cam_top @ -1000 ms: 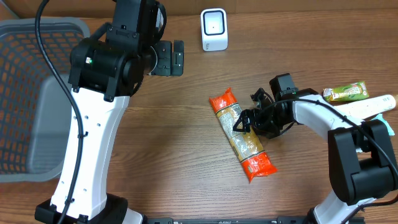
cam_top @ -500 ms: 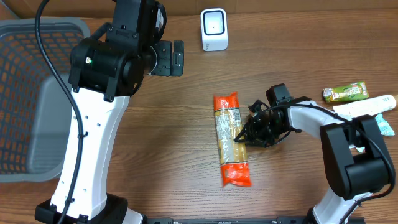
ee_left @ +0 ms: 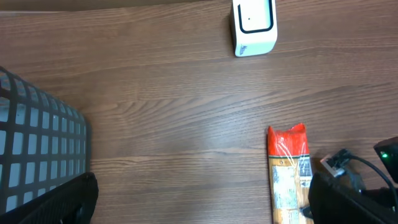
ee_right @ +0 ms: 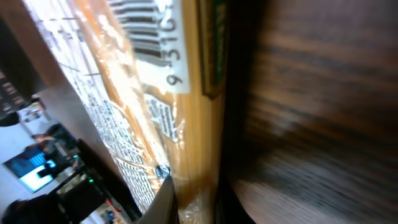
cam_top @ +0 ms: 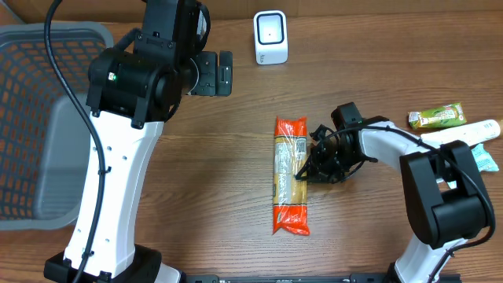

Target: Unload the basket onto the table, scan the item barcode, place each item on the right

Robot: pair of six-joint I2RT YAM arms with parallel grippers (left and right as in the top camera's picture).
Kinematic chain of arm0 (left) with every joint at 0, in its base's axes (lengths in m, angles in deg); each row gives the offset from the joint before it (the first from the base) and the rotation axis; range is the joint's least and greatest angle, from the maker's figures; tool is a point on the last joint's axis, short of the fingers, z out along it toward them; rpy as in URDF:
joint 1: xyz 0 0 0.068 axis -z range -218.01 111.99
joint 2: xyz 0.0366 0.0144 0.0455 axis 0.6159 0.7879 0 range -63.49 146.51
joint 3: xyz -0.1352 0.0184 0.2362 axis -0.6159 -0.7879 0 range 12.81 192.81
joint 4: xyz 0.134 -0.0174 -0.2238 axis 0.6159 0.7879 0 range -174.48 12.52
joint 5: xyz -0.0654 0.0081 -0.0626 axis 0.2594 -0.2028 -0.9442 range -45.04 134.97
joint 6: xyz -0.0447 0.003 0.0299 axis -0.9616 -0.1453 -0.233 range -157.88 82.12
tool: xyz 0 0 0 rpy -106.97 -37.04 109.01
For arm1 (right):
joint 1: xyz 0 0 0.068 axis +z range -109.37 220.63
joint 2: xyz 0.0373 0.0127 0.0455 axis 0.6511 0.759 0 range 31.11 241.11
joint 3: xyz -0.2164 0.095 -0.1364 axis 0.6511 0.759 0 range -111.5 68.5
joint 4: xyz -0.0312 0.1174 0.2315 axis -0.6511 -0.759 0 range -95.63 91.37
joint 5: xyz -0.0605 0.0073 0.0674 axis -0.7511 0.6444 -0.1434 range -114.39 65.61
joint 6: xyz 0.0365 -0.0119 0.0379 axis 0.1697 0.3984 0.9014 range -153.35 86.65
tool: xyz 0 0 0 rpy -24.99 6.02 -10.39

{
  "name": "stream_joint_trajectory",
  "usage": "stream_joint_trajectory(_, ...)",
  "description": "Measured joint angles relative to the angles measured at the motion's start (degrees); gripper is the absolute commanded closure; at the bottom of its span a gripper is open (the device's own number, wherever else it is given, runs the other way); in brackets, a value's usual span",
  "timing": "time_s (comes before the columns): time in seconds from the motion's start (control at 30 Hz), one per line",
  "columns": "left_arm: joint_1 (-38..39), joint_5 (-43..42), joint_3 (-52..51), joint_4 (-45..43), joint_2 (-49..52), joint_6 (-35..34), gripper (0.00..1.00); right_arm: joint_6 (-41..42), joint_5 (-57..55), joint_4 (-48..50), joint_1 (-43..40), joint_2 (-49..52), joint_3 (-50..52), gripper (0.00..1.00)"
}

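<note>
Two open, empty jaws on the left gripper (cam_top: 222,73) wait near the scanner (cam_top: 270,37). Further right, the pasta packet (cam_top: 287,181) lies flat on the wooden table (cam_top: 196,181). The right gripper (cam_top: 305,171) is clenched on its right edge, probably on the film only, as the wrist view is blurred. From such a side pinch the long packet may slip out or swing, turning the barcode (ee_right: 146,25) away. The basket (cam_top: 47,118) is grey plastic mesh, the scanner a smooth white block. The packet is glossy crinkled film with orange ends.
</note>
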Motion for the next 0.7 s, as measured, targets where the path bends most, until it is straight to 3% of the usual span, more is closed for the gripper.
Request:
stream_joint_trajectory(0.33, 0.0, 0.0, 0.0, 0.0, 0.0, 0.0, 0.0, -1.22, -0.55, 7.06, -0.15, -10.51, -2.4, 0.96)
stream_joint_trajectory(0.7, 0.0, 0.0, 0.0, 0.0, 0.0, 0.0, 0.0, -2.03, 8.41, 9.35, -0.39, -23.1, -2.4, 0.96)
